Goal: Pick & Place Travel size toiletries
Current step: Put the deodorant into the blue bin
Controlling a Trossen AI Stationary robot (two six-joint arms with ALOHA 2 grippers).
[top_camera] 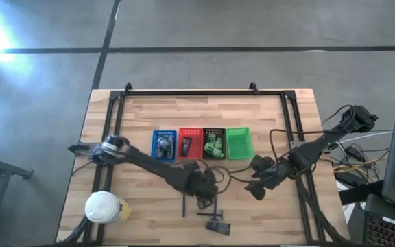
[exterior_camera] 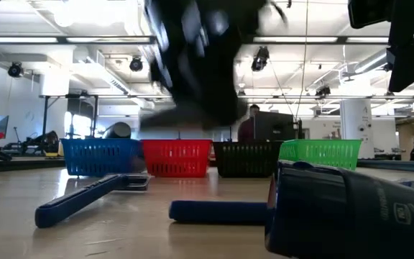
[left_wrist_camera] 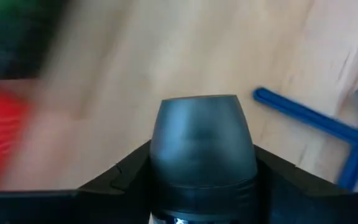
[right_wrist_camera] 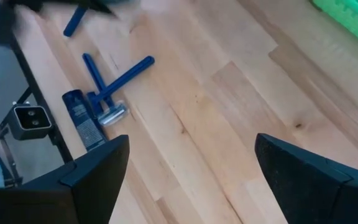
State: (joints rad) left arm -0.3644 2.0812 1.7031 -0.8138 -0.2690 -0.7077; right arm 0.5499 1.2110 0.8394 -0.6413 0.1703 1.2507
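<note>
My left gripper (top_camera: 201, 184) hangs over the table's middle, just near of the red basket (top_camera: 189, 143), shut on a dark grey bottle (left_wrist_camera: 202, 140). In the low view it is a dark blur (exterior_camera: 192, 57) above the baskets. Three blue T-shaped razors (right_wrist_camera: 107, 87) and a dark tube (right_wrist_camera: 82, 119) lie flat on the wood near the table's near edge; the tube (exterior_camera: 351, 212) sits close to the low camera. My right gripper (top_camera: 256, 186) waits open right of the left one, over bare wood (right_wrist_camera: 191, 162). Green packets (top_camera: 214, 145) sit in the black basket. My left gripper pinches the dark grey bottle between its two fingers (left_wrist_camera: 126, 174), one on each side just below the rounded cap end (left_wrist_camera: 202, 118), which sticks out past them. The bottle lies along the fingers and is lifted clear of the table.
Blue (top_camera: 164, 144), red, black (top_camera: 214, 134) and green (top_camera: 238, 142) baskets stand in a row across the table's middle. A white-lidded round container (top_camera: 103, 206) stands at the near left corner. Dark rails frame the table (top_camera: 184, 92). A person shows in the room behind (exterior_camera: 254, 119).
</note>
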